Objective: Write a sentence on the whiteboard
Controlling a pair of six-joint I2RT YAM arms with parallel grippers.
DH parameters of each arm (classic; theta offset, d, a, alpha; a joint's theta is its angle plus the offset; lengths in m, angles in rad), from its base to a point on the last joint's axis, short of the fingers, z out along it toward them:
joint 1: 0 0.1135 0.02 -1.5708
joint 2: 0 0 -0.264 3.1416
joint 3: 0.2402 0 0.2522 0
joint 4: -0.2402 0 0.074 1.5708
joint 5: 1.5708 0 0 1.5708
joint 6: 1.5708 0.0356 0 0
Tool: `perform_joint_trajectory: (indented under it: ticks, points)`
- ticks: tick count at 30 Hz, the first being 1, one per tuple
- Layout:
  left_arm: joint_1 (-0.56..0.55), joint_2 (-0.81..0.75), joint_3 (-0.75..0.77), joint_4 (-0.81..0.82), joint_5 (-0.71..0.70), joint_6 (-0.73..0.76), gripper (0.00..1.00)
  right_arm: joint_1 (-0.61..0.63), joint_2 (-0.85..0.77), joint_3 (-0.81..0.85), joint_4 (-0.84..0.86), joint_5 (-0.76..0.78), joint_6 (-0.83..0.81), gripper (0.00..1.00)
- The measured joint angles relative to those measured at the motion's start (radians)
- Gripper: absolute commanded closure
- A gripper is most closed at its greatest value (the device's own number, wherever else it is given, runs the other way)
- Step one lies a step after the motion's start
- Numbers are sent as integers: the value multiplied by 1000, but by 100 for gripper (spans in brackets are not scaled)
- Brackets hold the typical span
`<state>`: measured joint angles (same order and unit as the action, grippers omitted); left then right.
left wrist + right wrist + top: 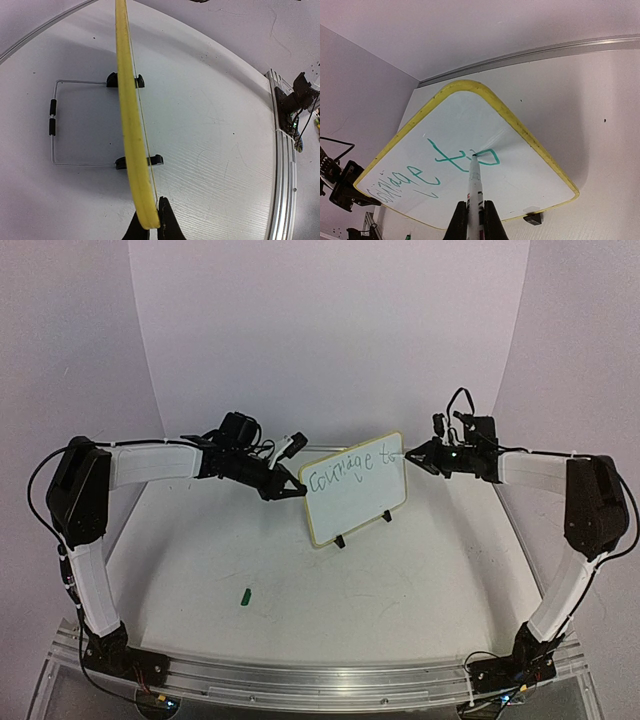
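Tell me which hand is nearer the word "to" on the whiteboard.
Right. The right hand sits just beside "to", its marker tip on the o; the left hand clamps the whiteboard at its opposite edge.

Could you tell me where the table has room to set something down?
Bare: the table in front of the whiteboard, right of the green cap. Crowded: at the board, with the left gripper on its edge and the right gripper's marker.

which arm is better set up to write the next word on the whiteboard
Right. The right fingers are shut on the marker, whose tip rests on the whiteboard at the "o" of "to". The left fingers are clamped on the board's edge, steadying it.
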<state>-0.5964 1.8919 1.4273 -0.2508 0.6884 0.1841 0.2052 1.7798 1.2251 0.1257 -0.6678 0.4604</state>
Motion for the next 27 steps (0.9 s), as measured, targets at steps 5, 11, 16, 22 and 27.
perform_joint_trajectory:
  ticks: [5,11,16,22,27]
  points:
    - [0,0,0,0,0,0,100,3,0,0,0,-1,0,100]
    - [0,0,0,0,0,0,100,3,0,0,0,-3,0,100]
    - [0,0,0,0,0,0,100,4,-4,0,0,-5,0,100]
    - [0,0,0,0,0,0,100,7,-32,-11,2,-34,-1,100]
    - [0,2,0,1,5,0,100,8,-102,-55,-2,-83,-12,100]
